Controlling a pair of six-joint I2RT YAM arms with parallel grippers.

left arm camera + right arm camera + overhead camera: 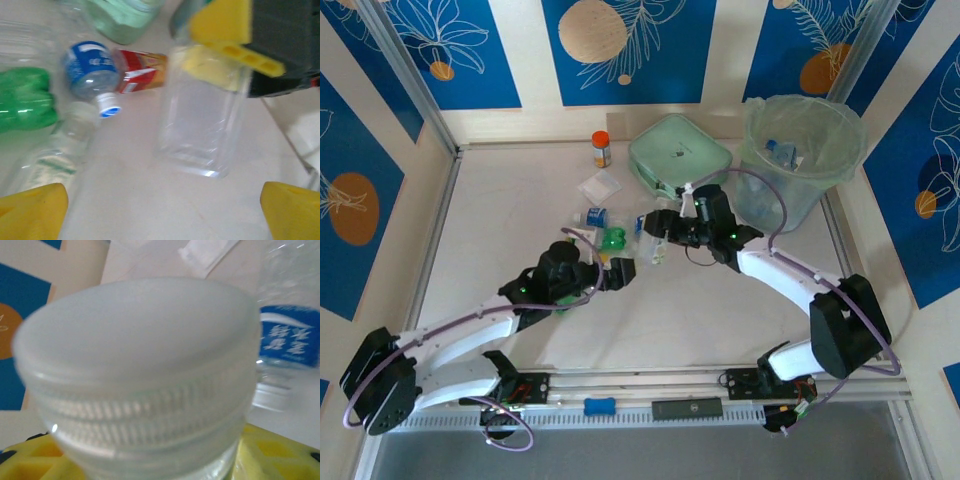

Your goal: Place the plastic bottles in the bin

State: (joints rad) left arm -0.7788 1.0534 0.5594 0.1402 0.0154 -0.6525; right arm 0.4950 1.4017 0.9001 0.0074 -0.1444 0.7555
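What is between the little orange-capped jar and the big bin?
In the top view, the flat mint-green case lies between the jar and the bin.

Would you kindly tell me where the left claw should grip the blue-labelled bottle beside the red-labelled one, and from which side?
Probably at the neck end, behind the cap, from above. The blue-labelled bottle lies on its side, cap toward the open left claw; the red-labelled bottle crowds its body, while the neck looks free on one side only.

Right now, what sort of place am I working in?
Probably a lab robot cell: a white table walled by blue leaf-print panels on a metal frame, with a bag-lined bin and loose plastic bottles.
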